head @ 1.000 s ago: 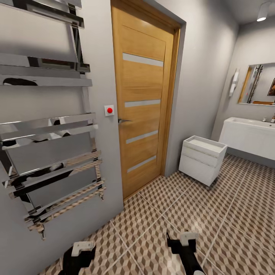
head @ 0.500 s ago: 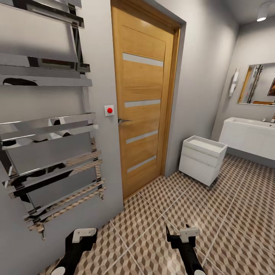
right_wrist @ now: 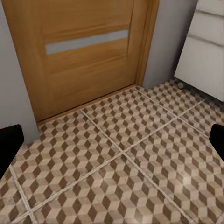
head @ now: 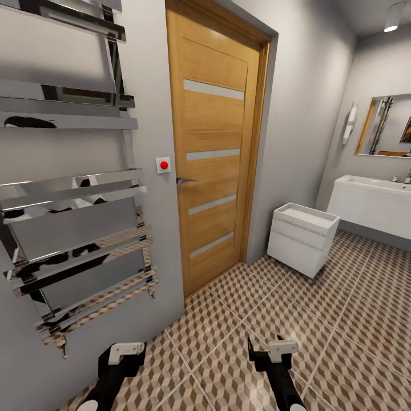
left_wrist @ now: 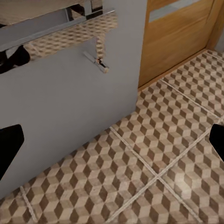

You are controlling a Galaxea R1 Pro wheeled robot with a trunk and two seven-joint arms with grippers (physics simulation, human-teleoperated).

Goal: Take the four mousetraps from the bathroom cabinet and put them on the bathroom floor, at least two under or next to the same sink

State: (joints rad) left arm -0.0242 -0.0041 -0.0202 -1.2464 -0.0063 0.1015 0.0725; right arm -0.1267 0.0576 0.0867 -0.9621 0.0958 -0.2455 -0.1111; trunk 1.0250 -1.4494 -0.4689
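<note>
Facing a wooden door (head: 220, 148) with a chrome towel rail (head: 74, 188) on the wall beside it. Both claws hang low over the bathroom floor (head: 319, 319), left claw (head: 127, 351) and right claw (head: 268, 353) each spread apart, holding nothing. The sink (head: 371, 200) sits far right, past a small white drawer unit (head: 301, 237).

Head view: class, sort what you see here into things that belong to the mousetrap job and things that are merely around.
Belongs to the job:
bathroom floor
sink
left gripper
right gripper
white drawer unit

Merely around:
wooden door
chrome towel rail
mirror
red wall button
</note>
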